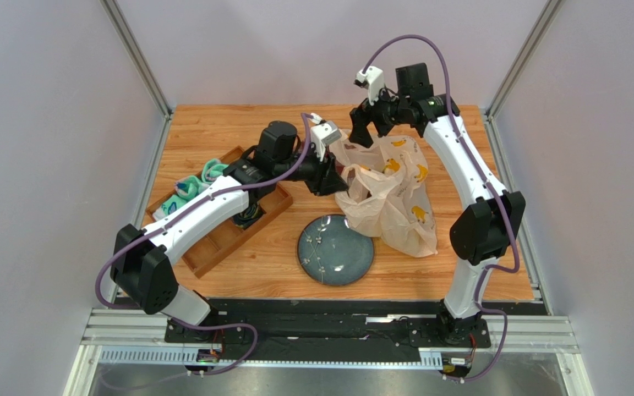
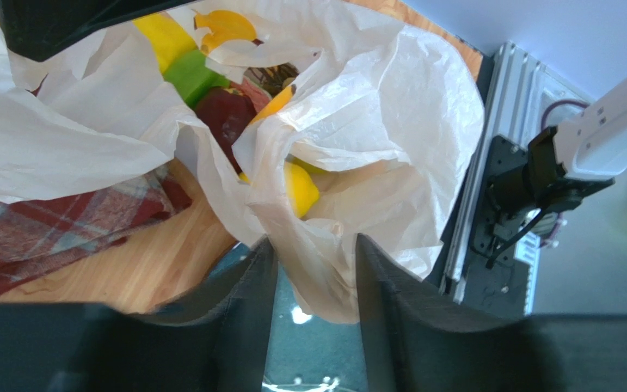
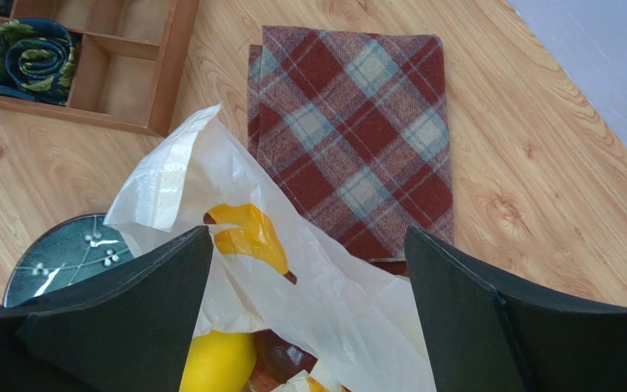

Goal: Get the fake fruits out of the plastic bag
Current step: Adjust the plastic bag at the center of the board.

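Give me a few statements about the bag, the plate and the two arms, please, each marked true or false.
1. The plate holds no fruit. True.
2. The plaid cloth lies inside the wooden tray. False: it lies flat on the table outside the tray, with the plastic bag overlapping its near edge.
3. A fold of the plastic bag sits between the left fingers. True.
4. The right fingers are clamped on the lemon. False: they stand wide apart above the bag and hold nothing, and the lemon lies inside the bag.
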`<action>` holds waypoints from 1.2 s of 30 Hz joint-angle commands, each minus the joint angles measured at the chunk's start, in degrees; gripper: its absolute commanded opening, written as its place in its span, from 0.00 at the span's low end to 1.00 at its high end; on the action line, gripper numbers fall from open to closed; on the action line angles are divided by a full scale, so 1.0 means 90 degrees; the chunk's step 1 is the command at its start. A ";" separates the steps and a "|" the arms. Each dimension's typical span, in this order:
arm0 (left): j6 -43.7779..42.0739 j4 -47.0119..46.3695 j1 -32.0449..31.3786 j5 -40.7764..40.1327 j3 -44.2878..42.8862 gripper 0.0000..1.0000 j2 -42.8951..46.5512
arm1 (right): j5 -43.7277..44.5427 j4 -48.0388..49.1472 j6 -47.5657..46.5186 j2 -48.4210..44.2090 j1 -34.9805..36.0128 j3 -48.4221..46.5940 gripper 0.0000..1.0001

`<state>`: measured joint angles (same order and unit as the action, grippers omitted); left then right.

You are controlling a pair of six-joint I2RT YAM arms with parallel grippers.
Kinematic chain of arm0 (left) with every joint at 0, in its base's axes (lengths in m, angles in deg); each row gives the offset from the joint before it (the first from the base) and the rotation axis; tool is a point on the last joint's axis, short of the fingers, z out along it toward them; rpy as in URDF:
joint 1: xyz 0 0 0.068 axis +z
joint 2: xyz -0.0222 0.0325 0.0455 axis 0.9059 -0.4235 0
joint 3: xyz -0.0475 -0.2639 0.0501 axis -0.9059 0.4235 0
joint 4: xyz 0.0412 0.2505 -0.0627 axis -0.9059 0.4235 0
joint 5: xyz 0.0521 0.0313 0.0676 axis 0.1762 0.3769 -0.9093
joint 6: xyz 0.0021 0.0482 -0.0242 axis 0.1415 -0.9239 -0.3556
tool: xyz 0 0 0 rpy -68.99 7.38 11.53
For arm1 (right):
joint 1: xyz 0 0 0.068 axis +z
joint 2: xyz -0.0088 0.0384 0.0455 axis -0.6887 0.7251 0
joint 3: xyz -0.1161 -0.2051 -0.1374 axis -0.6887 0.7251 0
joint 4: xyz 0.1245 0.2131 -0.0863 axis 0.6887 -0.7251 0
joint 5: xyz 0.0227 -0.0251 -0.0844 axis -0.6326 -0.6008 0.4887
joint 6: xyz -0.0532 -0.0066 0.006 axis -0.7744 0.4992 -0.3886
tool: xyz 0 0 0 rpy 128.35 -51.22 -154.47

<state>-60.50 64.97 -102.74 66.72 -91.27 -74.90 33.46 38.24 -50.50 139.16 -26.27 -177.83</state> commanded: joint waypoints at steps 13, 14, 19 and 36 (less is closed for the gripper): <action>-0.0846 0.0643 0.0069 -0.0655 -0.3258 0.00 -0.1474 | 0.2082 0.0628 0.0436 0.0916 -0.0821 -0.2508 0.00; -0.0817 0.0595 0.0060 -0.0606 -0.3603 0.00 -0.1661 | 0.2151 0.0765 0.0446 0.0818 -0.0959 -0.2577 0.00; -0.0700 0.0302 0.0050 -0.0420 -0.5799 0.00 -0.2793 | 0.2610 0.1683 0.0534 -0.0041 -0.1866 -0.2412 0.00; -0.2230 0.1824 -0.0721 0.1074 -0.2420 0.00 -0.1566 | 0.2913 0.0758 0.0719 -0.5959 -0.2747 0.7007 0.00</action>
<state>-72.61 76.55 -106.20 73.47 -123.59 -93.45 57.94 54.08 -46.94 89.48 -50.66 -130.62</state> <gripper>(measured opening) 0.008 0.006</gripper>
